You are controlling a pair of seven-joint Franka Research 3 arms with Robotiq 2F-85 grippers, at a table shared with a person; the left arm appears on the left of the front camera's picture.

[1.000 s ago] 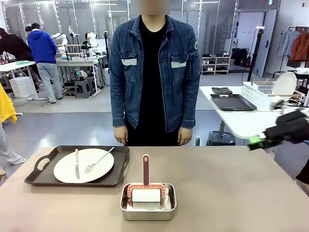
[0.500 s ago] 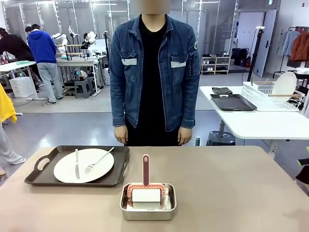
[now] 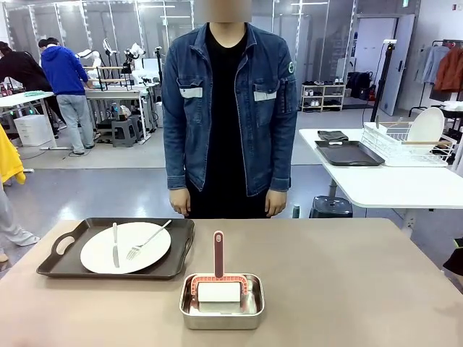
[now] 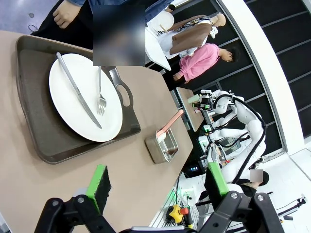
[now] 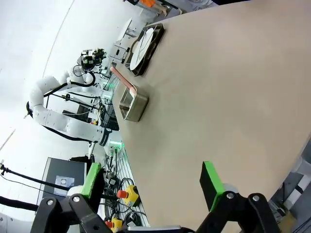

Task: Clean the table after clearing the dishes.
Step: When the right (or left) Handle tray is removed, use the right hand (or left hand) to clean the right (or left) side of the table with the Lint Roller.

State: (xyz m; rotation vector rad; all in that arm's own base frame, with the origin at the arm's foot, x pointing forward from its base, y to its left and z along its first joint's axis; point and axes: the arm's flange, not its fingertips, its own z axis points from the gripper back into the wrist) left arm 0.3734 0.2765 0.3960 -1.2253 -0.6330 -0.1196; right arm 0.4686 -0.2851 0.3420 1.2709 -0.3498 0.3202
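Right now 1 tray [image 3: 51, 266] sits on the left half of the table [image 3: 347, 289], long axis crosswise, holding 1 plate [image 3: 125, 247] with knife [image 3: 115, 244] and fork [image 3: 148, 240]. It lies just ahead of my left gripper [image 4: 158, 183], the nearer one, jaws spread and empty. Centre-front, a pan [image 3: 221, 316] holds a roller [image 3: 219, 292]. My right gripper [image 5: 151, 180] gapes empty too.

a second ago the right gripper [image 5: 151, 180] hung, smeared with motion, off the right end of the table [image 3: 347, 289], in front of the white side table [image 3: 383, 186]. half a second later it had swung away past the front view's right edge. its wrist camera now looks along the tabletop from beyond a corner. the person [image 3: 230, 108] seems to have shifted a touch toward the robot's left, though the difference is slight.
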